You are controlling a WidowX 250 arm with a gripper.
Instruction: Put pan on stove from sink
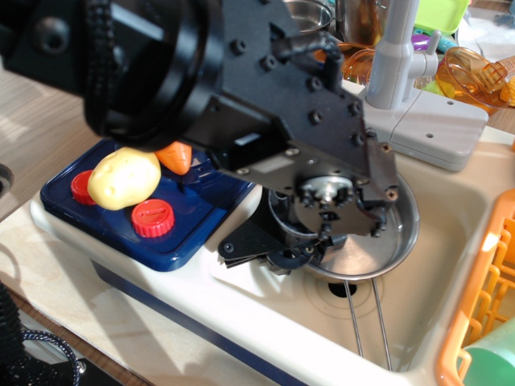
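Observation:
The shiny steel pan [380, 251] lies in the cream sink [438, 301], its two-wire handle [370, 322] pointing toward the front edge. My gripper [302, 245] hangs low over the pan's left side. One black finger [256, 249] is outside the rim near the stove and the other is inside the pan, so the jaws look open astride the rim. The arm hides much of the pan. The dark blue stove [197, 211] with two red knobs [153, 217] sits left of the sink.
A yellow potato [125, 177] and an orange carrot [175, 157] lie on the stove. The grey faucet [394, 56] stands behind the sink. An orange dish rack [483, 297] borders the sink's right side. A steel pot [310, 12] and coloured toys are at the back.

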